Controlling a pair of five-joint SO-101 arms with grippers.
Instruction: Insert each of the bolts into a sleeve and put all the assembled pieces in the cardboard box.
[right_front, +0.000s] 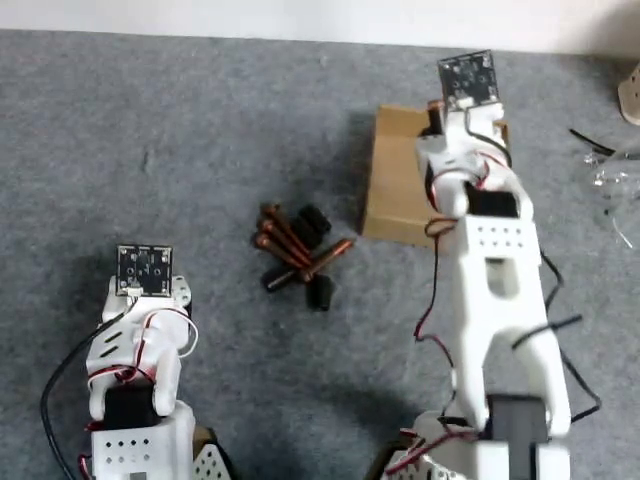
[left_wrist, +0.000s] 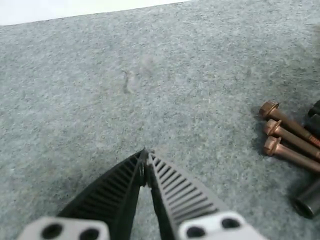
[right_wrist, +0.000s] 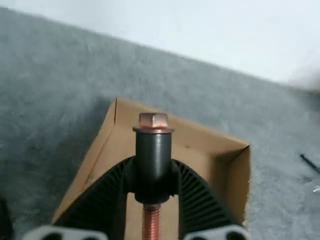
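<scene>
My right gripper (right_wrist: 151, 180) is shut on an assembled piece, a copper bolt (right_wrist: 152, 121) pushed through a black sleeve (right_wrist: 152, 157), held above the open cardboard box (right_wrist: 200, 150). From above, that arm (right_front: 470, 140) hangs over the box (right_front: 395, 180). A pile of copper bolts (right_front: 285, 240) and black sleeves (right_front: 318, 290) lies mid-table left of the box. My left gripper (left_wrist: 145, 167) is shut and empty over bare carpet, with three bolts (left_wrist: 282, 137) and a sleeve (left_wrist: 307, 200) off to its side. The left arm (right_front: 145, 300) stands near the front left.
Grey carpet (right_front: 150, 130) covers the table. Loose wires and clear bits (right_front: 610, 170) lie at the far right edge. A white wall runs along the back.
</scene>
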